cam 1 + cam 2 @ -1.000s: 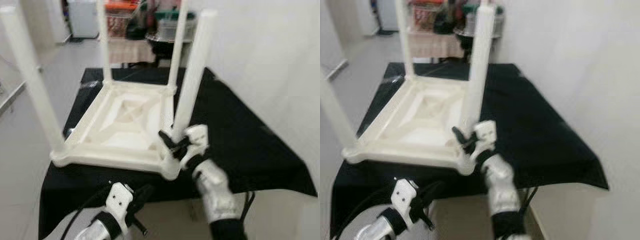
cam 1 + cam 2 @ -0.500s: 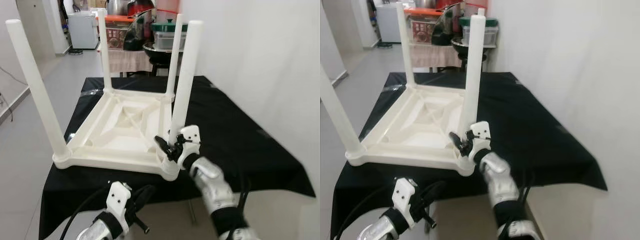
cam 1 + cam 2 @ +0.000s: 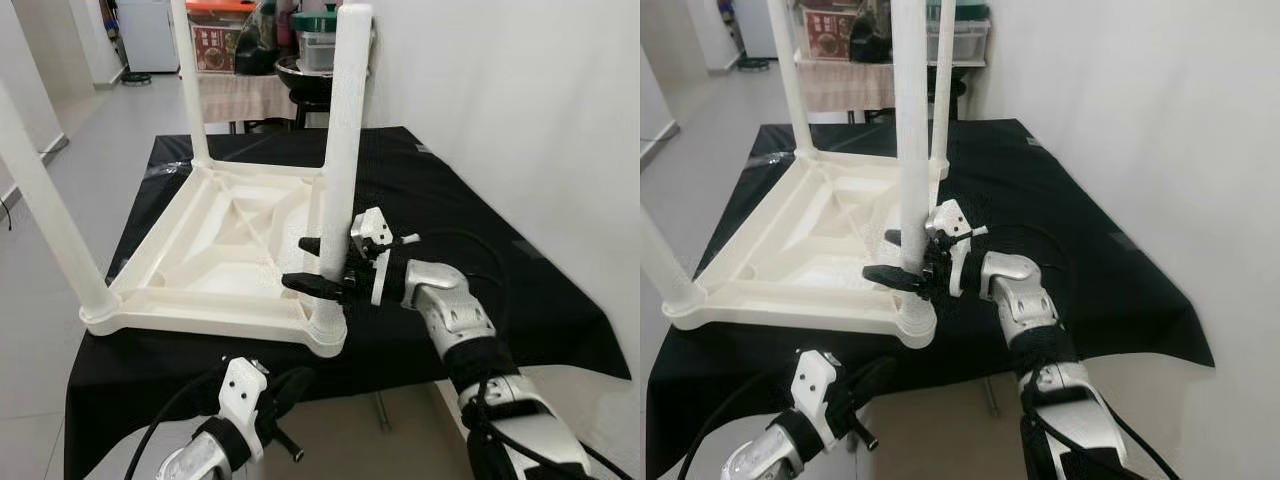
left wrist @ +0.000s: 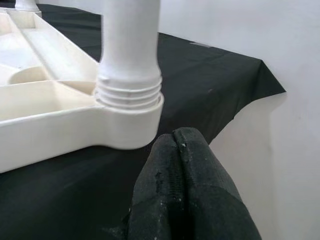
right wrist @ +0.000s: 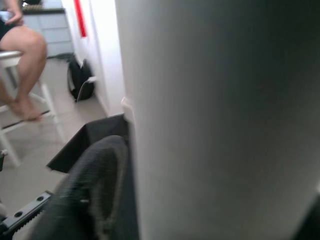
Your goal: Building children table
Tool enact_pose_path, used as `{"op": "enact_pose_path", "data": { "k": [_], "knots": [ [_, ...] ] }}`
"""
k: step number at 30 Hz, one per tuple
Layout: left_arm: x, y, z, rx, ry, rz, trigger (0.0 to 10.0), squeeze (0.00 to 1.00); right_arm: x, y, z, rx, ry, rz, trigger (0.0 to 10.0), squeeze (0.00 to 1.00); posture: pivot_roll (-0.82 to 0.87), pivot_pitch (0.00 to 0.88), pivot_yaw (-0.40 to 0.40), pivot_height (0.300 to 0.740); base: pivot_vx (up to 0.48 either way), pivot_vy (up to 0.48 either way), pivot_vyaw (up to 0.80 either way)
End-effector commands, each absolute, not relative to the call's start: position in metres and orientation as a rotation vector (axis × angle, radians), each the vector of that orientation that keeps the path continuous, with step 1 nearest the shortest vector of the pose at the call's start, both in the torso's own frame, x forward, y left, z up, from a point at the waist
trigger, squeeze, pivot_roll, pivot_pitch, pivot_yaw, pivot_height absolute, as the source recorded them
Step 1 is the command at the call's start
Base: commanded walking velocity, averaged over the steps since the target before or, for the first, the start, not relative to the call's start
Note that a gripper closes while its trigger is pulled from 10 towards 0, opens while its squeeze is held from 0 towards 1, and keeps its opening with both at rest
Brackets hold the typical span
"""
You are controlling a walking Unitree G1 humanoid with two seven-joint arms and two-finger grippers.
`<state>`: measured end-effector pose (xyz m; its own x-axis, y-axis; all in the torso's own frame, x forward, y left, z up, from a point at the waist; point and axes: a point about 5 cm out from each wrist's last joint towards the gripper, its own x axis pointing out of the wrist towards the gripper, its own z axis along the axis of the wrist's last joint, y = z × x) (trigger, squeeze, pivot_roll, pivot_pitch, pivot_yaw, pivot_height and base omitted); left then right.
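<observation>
The black-draped tabletop (image 3: 480, 250) carried the upturned white children's table (image 3: 225, 265), all four legs standing in their corner sockets. The near leg (image 3: 340, 150) showed bare thread above its socket (image 4: 129, 92), so it probably needed more turning. The right end effector (image 3: 325, 268) had its fingers set around that leg. The left end effector (image 4: 181, 195) hung just in front of the edge, fingers pressed together.
</observation>
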<state>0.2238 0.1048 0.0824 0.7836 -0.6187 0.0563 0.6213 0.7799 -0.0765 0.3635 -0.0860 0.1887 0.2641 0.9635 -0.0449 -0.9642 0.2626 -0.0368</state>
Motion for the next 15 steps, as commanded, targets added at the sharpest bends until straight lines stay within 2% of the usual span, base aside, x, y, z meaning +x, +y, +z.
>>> {"op": "enact_pose_path", "data": {
  "k": [1,11,15],
  "knots": [
    [0.223,0.105,0.077,-0.1,-0.002,-0.666,10.0,0.0,0.365,-0.079,0.184,-0.061,0.053,1.332,0.0,0.0,0.05,0.0,-0.11,0.74,0.0,0.0,0.0],
    [0.221,0.103,0.078,-0.106,0.0,-0.675,10.0,0.0,0.369,-0.095,0.178,-0.036,0.098,1.288,0.0,0.0,0.04,0.0,-0.108,0.74,0.0,0.0,0.0],
    [0.22,0.102,0.078,-0.115,0.0,-0.681,10.0,0.0,0.371,-0.116,0.167,-0.037,0.086,1.129,0.0,0.0,0.03,0.0,-0.107,0.74,0.0,0.0,0.0]
  ]
}}
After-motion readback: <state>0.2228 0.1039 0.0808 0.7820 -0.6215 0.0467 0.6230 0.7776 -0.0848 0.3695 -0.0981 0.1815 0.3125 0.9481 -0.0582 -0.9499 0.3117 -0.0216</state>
